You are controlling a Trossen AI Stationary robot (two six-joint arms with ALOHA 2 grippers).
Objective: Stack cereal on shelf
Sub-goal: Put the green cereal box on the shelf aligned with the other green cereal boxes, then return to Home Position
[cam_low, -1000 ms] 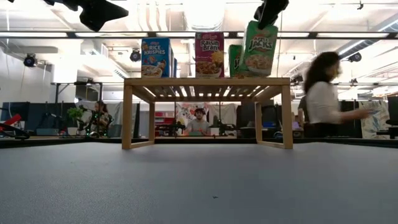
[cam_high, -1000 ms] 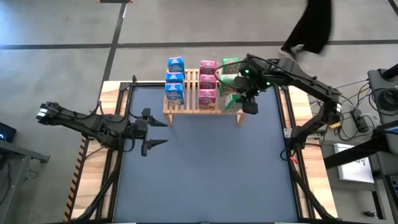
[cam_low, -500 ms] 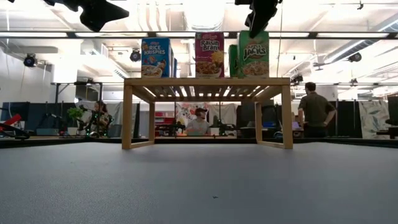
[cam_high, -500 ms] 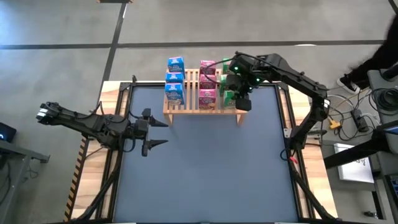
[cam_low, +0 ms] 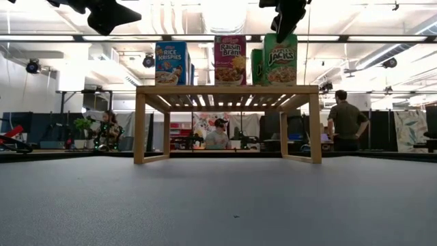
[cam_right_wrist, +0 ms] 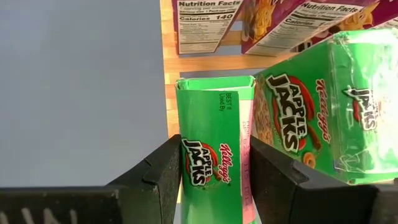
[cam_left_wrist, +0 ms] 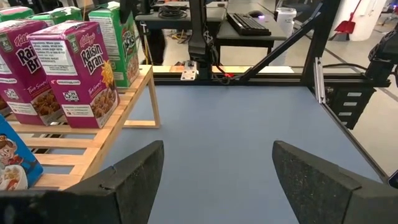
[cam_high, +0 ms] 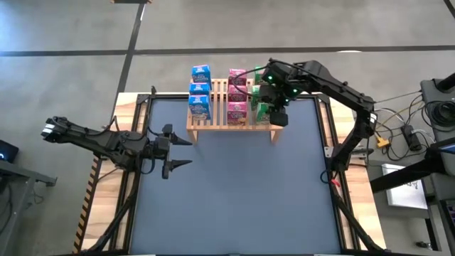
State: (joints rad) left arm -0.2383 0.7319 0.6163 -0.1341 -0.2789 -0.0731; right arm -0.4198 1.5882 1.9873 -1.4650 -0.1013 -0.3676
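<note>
On the low light-wood slatted shelf (cam_high: 231,125), standing at the far side of the dark grey worktop (cam_high: 234,192), three small blue cardboard cereal boxes (cam_high: 200,91) are lined up in the left column and three pink ones (cam_high: 237,94) in the middle. The right end effector (cam_right_wrist: 212,163) is positioned over the right column, its two dark fingers closed part-way on the broad faces of the front green Apple Jacks box (cam_right_wrist: 208,163); in the low view this box (cam_low: 280,60) is seen upright, with its base apparently resting on the shelf top at the near right corner, beside another green box just behind it. The placing step appears close to complete, so what remains is judged to be a clean release. The box should be confirmed flat and fully seated on the slats, square with the pink front box beside it, and not overhanging the near edge. The fingers should then be opened only enough to clear the cardboard, and the arm lifted straight up, so that the light box is neither dragged nor tipped into its neighbours. The left end effector (cam_high: 173,151) is held idle above the worktop to the near left of the shelf, its fingers spread apart and empty.
</note>
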